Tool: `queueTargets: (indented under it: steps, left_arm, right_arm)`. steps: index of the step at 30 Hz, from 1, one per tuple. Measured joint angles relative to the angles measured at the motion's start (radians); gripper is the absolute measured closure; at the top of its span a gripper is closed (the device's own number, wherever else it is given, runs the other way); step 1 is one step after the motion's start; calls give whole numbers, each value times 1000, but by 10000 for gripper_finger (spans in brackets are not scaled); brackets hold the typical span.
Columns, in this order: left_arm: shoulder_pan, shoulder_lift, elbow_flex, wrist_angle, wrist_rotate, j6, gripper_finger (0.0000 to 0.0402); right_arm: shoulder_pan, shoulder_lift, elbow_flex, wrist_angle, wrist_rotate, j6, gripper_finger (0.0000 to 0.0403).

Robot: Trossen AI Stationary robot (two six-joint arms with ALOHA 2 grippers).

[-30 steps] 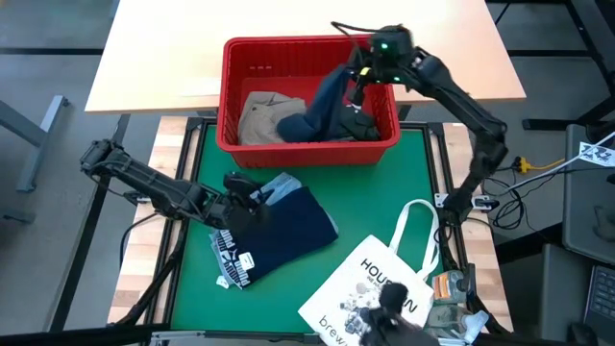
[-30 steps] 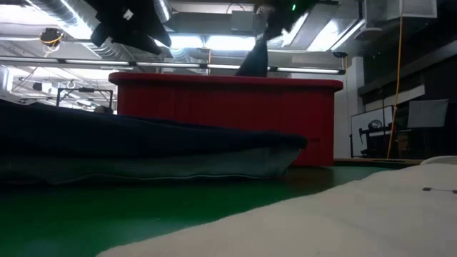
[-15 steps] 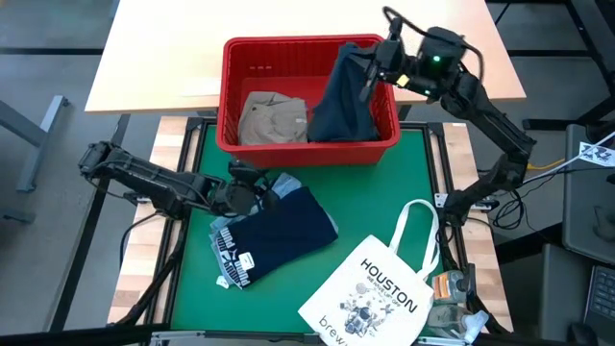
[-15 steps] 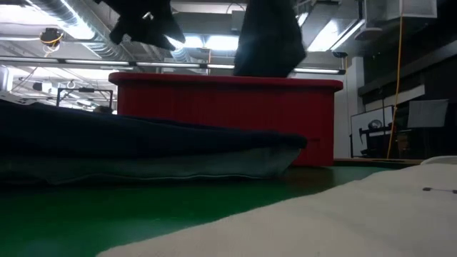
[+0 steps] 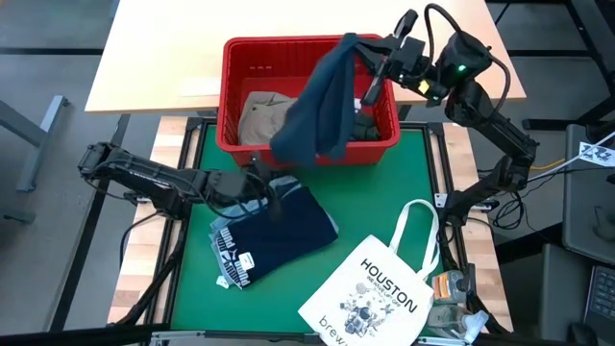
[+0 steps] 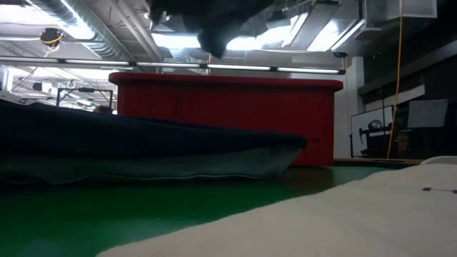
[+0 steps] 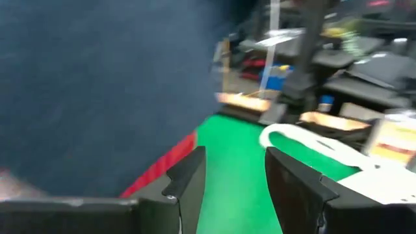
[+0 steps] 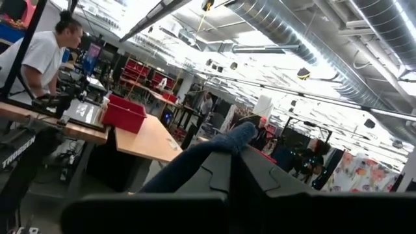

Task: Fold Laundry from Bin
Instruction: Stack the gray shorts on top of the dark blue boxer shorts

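Note:
The red bin (image 5: pixel 235 91) stands at the far edge of the green mat, with a khaki garment (image 5: pixel 261 115) and a dark green one (image 5: pixel 365 127) lying inside. My right gripper (image 5: pixel 371 65) is high over the bin's right end, shut on a dark blue garment (image 5: pixel 317 106); the low view shows that garment (image 6: pixel 214 32) above the bin (image 6: pixel 228 118). My left gripper (image 5: pixel 265 188) hovers open over the far edge of a folded stack, navy (image 5: pixel 283 231) on light denim (image 5: pixel 286 183), touching nothing. My right gripper pinches one end of the dark blue garment (image 5: pixel 354 48) between its two fingers (image 8: pixel 221 172), where the cloth bunches and arches over them (image 8: pixel 224 140). The fingers come nearly level from the table's right, tipped slightly up. The garment trails leftward and nearward, lifted clear of the bin's rim.
A white tote bag printed HOUSTON (image 5: pixel 377 288) lies on the mat's near right part, its handles (image 5: pixel 418 231) reaching toward the bin. A light wooden table (image 5: pixel 163 58) stands behind the bin. Bare green mat (image 5: pixel 380 192) lies between the bin, the stack and the tote.
My right gripper has risen and gone toward the table's right, tipping upward and staying shut. The dark blue garment has come out of the bin and swung out toward the left and near side. My left gripper has moved right along the stack's far edge, risen a little and turned.

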Motion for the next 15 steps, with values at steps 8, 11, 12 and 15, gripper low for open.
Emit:
queueTargets:
  steps: [8, 11, 12, 15]
  left_arm:
    - [-2, 119, 0, 317, 114, 281, 249]
    - [-2, 196, 0, 426, 115, 381, 249]
    - [-2, 220, 0, 456, 114, 413, 249]
    - [-2, 295, 0, 531, 110, 489, 249]
  right_arm:
    - [-3, 1, 0, 0, 0, 0, 394]
    - [-3, 1, 0, -6, 0, 0, 393]
    - [-3, 1, 0, -6, 0, 0, 393]
    - [-3, 1, 0, -6, 0, 0, 393]
